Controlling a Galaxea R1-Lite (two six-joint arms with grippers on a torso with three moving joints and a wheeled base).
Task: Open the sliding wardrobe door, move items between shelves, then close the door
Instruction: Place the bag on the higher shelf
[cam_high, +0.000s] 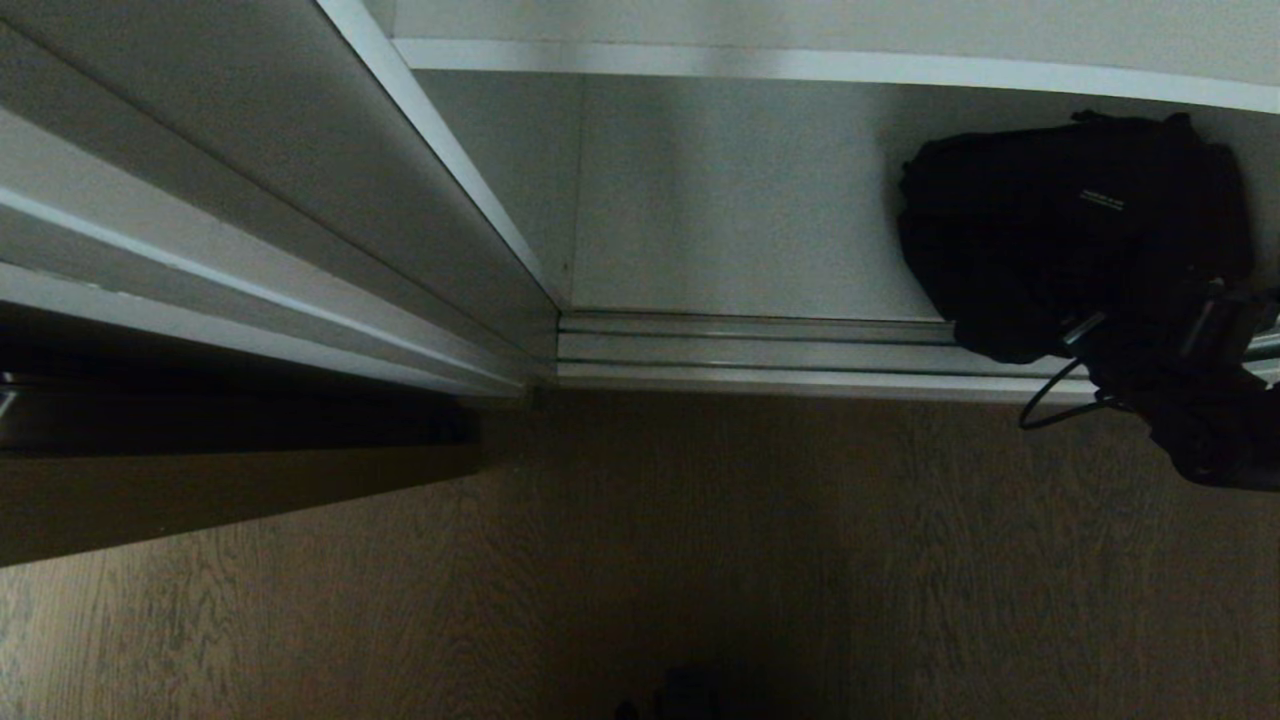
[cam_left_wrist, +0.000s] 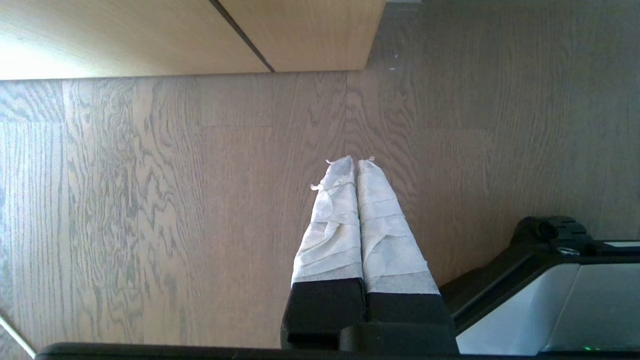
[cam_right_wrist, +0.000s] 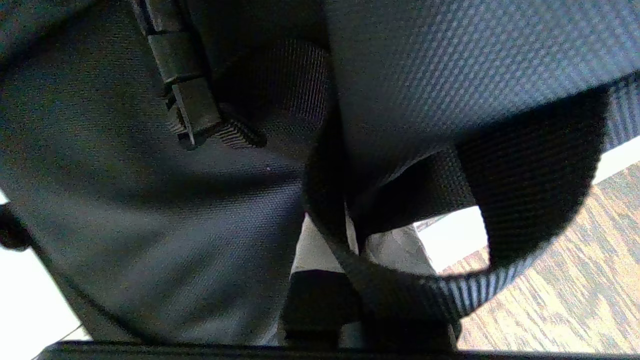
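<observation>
I am reaching my right claw (cam_high: 1215, 325) in at the front lower edge of the black bag (cam_high: 1070, 225), which is sitting on the bottom shelf (cam_high: 740, 215) at the right side of the open wardrobe, partly overhanging the metal track (cam_high: 750, 352). My fingers (cam_right_wrist: 320, 250) are pinching together on the bag, with a black strap (cam_right_wrist: 520, 200) looping across them. My left claw (cam_left_wrist: 356, 162) is hanging over the wood floor (cam_left_wrist: 150, 200), its wrapped fingers pressing together around nothing.
</observation>
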